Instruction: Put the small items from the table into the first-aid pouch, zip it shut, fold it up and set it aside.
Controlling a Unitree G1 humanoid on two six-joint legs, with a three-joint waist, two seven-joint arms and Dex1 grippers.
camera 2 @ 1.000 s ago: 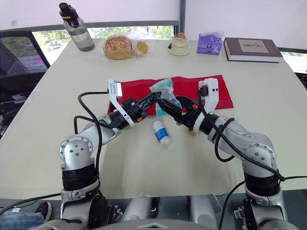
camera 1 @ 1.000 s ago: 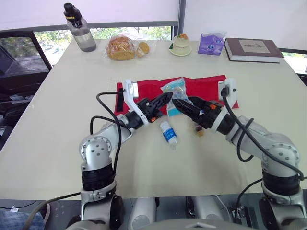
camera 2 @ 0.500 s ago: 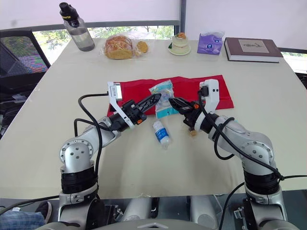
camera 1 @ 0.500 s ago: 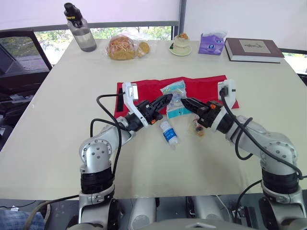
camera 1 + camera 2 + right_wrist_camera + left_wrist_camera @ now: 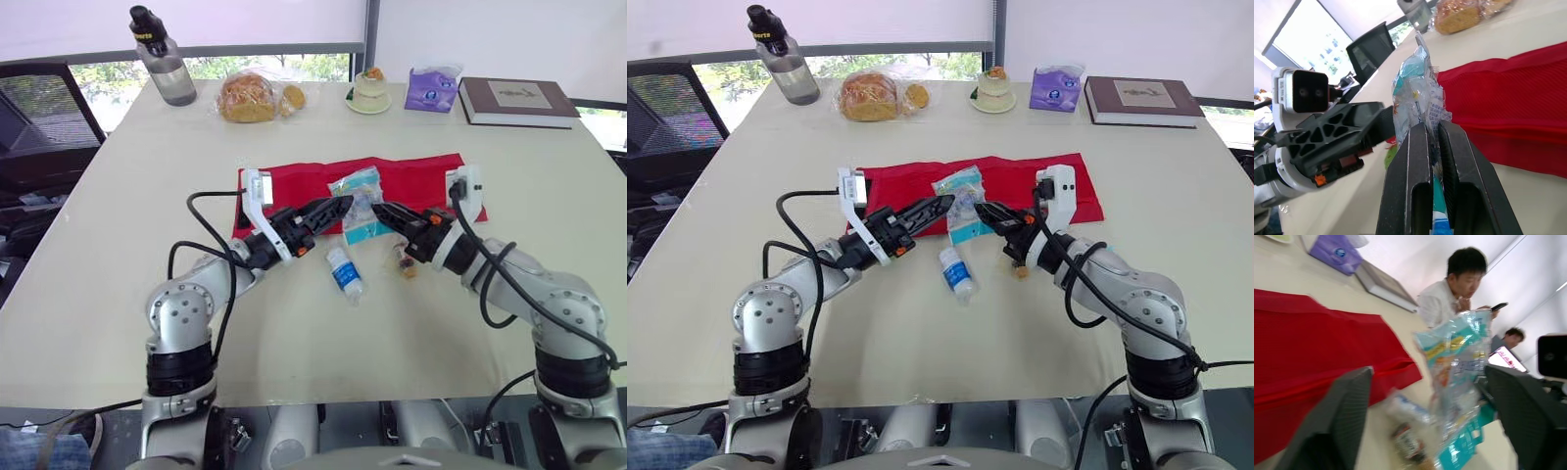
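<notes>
So, the right tool point(image 5: 1432, 128) is pinched tight on a clear plastic packet point(image 5: 358, 194) of blue-and-teal sachets. It holds the packet up off the worktop point(image 5: 147, 196) more or less upright, long axis running top to bottom.

The left tool point(image 5: 333, 208) sits just on the other side of the packet with its fingers spread wide and the packet still between them. The two tools basically face each other with the packet in the middle.

The red first-aid pouch point(image 5: 421, 176) lies flat right behind them, long side running left to right across the worktop. I can't tell from here where its zip opening is, or whether it's open at all.

My read is that the packet has to travel away from the robot and down into the pouch. The opened left tool looks like the one free to lift the pouch's edge, and it's near the pouch's left half.

A small bottle with a blue label point(image 5: 344, 272) and a little brown item point(image 5: 407, 264) are waiting on the worktop, nearer the robot than the tools.
</notes>
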